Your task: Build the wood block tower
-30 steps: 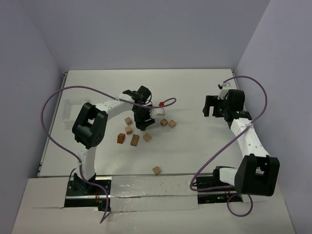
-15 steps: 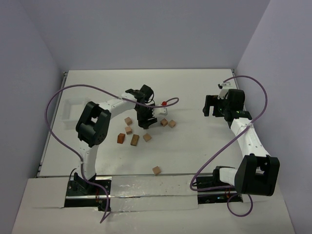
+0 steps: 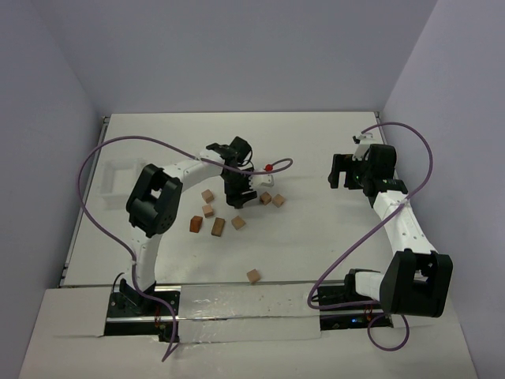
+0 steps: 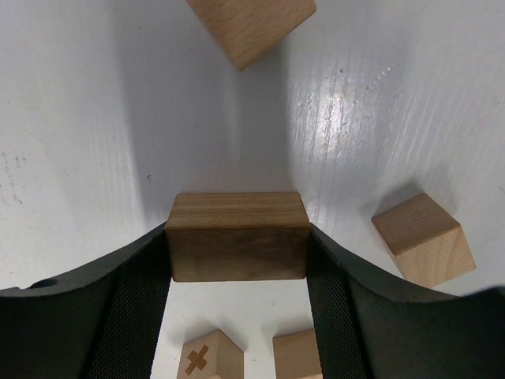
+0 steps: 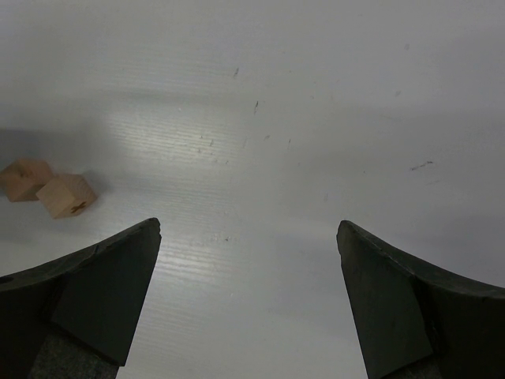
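On counter [image 3: 316, 237], nothing stacked yet: wood blocks [image 3: 218, 227] scattered; left hand [image 3: 238, 196] clamps one brown block [image 4: 237, 245], right hand [image 5: 248, 229] wide.

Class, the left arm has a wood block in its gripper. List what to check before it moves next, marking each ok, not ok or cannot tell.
1. Grip: the left gripper is shut on the held block, a finger on each end: ok.
2. The held block sits level in the grip: ok.
3. A stack to place onto: not ok, none visible; the loose blocks lie singly.
4. The right gripper is open, away from the blocks: ok.
5. Height of the held block above the table: cannot tell.
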### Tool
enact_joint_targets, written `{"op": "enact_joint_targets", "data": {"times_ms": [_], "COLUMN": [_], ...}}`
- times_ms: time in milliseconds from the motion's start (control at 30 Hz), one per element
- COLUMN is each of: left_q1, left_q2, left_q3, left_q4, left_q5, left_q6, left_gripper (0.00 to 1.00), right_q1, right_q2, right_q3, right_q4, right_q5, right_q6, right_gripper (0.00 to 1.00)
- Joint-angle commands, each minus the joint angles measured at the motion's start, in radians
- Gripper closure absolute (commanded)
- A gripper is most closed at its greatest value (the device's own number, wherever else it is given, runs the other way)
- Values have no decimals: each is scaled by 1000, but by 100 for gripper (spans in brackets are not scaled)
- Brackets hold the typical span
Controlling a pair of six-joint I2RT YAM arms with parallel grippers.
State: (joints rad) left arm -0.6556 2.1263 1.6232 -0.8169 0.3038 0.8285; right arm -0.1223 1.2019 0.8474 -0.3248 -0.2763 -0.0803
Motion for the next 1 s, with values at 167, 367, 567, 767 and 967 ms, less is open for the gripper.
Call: {"op": "enact_joint_targets", "data": {"times_ms": [167,367,567,767,967], "left_q1": [-15,-21,-13,56,174], "left_q2": [21,-32,-174,-343,-475], "left_q3": [32,128,283,131,-168], "left_q4": [-2,-60,-152,-139,-40], "left_q5": [12,-10,-51,-54,32], "left_q6": [26,3,-31,-76,-130], "left_gripper": [1,1,1,1,10], "right_q1": [-7,-5,-7,-7,-7], "right_q2": [10,-2,-21,-31,-31], "right_q3": [50,46,41,41,39], "right_q4": [0,0,3,1,4], "right_q5": [-11,-12,-19,-27,-26], "right_q6": [-10,-9,-7,-7,-7], "right_gripper": [0,0,0,0,0]}}
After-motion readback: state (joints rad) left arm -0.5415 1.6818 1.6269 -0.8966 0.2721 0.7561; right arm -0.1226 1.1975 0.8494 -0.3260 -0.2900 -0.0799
